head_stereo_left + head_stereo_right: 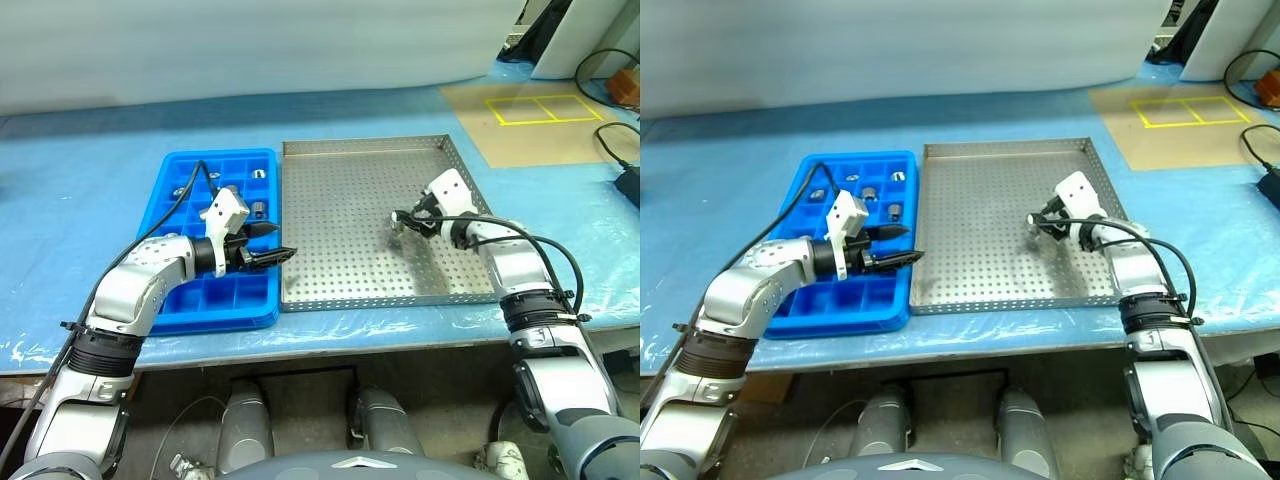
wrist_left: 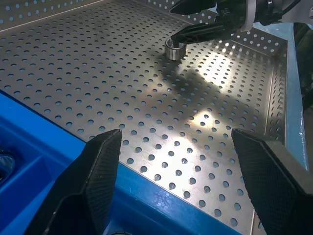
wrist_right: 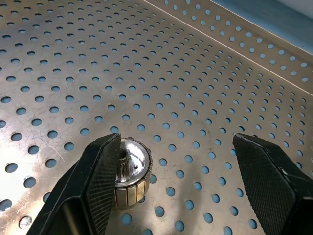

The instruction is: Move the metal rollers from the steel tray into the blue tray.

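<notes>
The right tool (image 3: 173, 183) hangs released over the steel tray (image 1: 340, 290), one finger touching a roller (image 3: 131, 172) near the middle of its floor, while the left tool (image 1: 270, 243), also released, hovers at the blue tray (image 1: 165, 190)'s three o'clock edge, other rollers (image 1: 894, 211) sitting in its compartments.

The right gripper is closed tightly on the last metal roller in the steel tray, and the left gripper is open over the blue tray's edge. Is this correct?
Not quite. The right gripper is open, not closed: the right wrist view shows its fingers wide apart, the metal roller standing against one finger on the steel tray. The rest holds: the left gripper is open over the blue tray's edge.
</notes>
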`<state>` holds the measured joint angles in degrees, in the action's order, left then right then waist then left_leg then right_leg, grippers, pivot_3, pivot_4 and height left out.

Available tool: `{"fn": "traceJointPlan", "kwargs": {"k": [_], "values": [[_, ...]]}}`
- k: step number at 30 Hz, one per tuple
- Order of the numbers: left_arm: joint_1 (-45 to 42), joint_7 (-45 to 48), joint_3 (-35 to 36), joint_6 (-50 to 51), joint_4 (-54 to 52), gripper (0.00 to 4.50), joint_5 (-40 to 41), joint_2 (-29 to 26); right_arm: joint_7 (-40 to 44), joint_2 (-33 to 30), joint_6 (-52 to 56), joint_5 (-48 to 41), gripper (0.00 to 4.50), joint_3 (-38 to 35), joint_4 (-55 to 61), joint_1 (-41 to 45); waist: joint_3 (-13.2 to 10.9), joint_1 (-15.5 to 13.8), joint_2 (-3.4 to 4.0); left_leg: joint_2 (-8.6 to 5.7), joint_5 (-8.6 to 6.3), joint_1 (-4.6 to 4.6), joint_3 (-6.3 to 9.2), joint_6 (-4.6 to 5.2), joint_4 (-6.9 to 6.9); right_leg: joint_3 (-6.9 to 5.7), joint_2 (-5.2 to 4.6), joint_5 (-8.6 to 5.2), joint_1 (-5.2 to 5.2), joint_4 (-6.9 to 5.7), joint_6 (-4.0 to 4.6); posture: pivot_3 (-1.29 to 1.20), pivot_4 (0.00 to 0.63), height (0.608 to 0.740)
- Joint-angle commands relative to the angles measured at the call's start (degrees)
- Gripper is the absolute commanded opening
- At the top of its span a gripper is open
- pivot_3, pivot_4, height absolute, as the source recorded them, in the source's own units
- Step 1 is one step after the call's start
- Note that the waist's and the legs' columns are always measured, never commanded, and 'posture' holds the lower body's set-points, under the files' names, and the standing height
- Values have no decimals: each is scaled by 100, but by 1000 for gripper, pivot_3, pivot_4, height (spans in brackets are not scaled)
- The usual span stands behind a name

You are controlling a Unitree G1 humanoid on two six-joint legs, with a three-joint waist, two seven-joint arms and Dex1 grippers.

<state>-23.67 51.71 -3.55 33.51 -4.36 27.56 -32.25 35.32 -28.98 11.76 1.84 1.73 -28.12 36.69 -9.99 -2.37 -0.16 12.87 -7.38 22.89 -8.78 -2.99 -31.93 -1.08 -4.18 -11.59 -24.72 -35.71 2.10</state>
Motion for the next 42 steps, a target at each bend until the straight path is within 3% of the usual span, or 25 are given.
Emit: {"fn": "traceJointPlan", "kwargs": {"k": [1,18,23,29,35,41,42], "values": [[12,13,181,-122,-55,3773,-31,-76,-43,81,-34,66,3787,106,-84,3,0,2,0,0,0,-1,0,0,0,0,0,0,2,0,0,-116,150,740],[67,16,161,-170,64,3773,-251,-118,-123,457,-152,70,3787,313,-209,26,-1,4,2,2,-2,4,0,3,1,-2,0,0,-2,4,0,-107,150,740],[59,23,159,-176,92,3773,-296,-97,-180,533,-209,94,2477,339,-257,37,-1,3,2,2,-2,4,0,2,1,-2,0,0,-2,3,0,-109,150,740],[25,62,170,-168,136,3773,-277,-74,139,988,64,-364,2477,298,192,289,-2,29,4,3,-2,5,0,2,5,-2,1,0,-10,3,0,-116,150,740],[-87,28,167,-183,205,3773,-320,-24,-487,1673,-535,-179,2477,270,-974,1220,-3,35,6,4,0,15,-1,0,5,-2,1,1,-24,-4,2,-105,150,740],[-77,-171,216,-170,159,3773,-383,30,-1182,2121,-1063,31,729,298,-2346,1980,-5,-6,8,3,-1,28,0,-1,9,-4,-1,0,-28,4,3,-69,150,740],[-55,-206,224,-154,119,3773,-382,28,-1271,2169,-1120,39,729,270,-2625,2092,-5,-12,8,2,-1,34,0,-1,9,-6,-2,0,-32,4,3,-66,150,740]]}}
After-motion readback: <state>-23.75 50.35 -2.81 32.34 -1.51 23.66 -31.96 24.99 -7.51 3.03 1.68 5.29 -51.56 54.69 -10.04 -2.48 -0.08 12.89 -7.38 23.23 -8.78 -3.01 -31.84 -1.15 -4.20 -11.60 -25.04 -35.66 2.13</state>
